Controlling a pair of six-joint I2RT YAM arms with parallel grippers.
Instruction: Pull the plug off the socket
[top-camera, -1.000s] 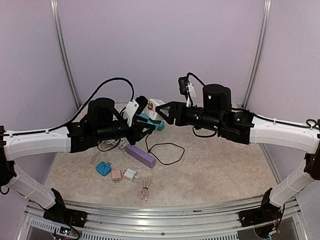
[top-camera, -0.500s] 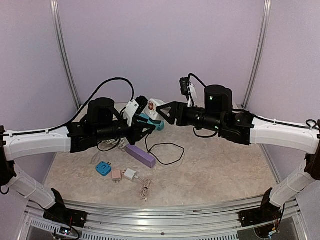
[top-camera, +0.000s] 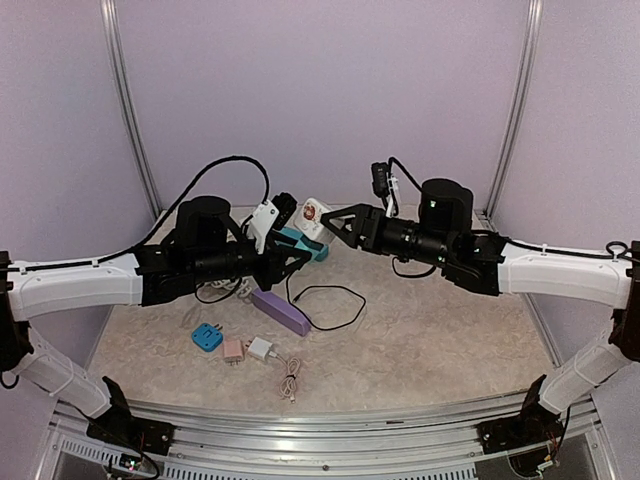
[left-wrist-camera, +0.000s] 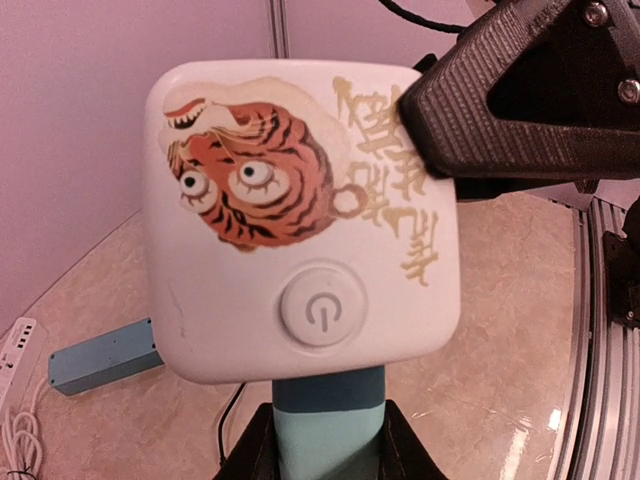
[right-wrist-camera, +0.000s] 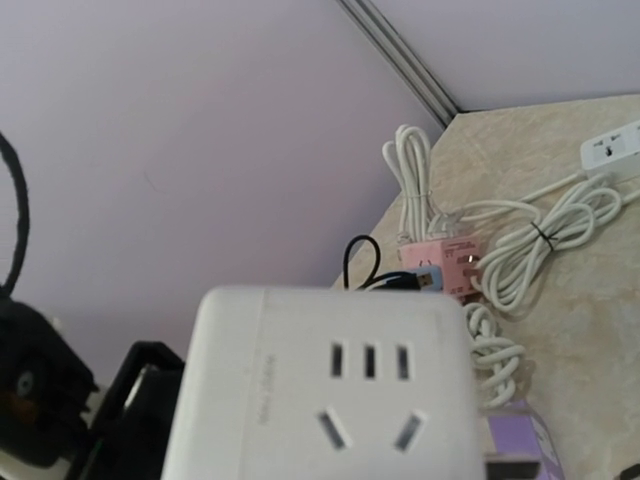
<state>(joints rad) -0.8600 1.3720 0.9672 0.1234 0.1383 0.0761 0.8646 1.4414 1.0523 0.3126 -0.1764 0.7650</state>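
A white cube socket (top-camera: 313, 213) with a tiger sticker and a power button is held in the air between the arms. It fills the left wrist view (left-wrist-camera: 300, 220) and the bottom of the right wrist view (right-wrist-camera: 330, 390). It sits on the end of a teal plug bar (left-wrist-camera: 328, 420), still joined to it. My left gripper (left-wrist-camera: 328, 445) is shut on the teal bar (top-camera: 303, 245). My right gripper (top-camera: 335, 220) grips the cube from the right; one of its fingers (left-wrist-camera: 500, 110) presses the cube's upper right corner. Its fingers are hidden in the right wrist view.
On the table lie a purple bar (top-camera: 281, 311), a blue adapter (top-camera: 206, 336), a pink adapter (top-camera: 233, 349), a white charger (top-camera: 260, 348) and a black cable loop (top-camera: 335, 305). White coiled cables (right-wrist-camera: 530, 250) and a white power strip (right-wrist-camera: 615, 148) lie near the back left.
My right gripper has turned slightly, and the cube has tilted a little with it. My left arm has held still.
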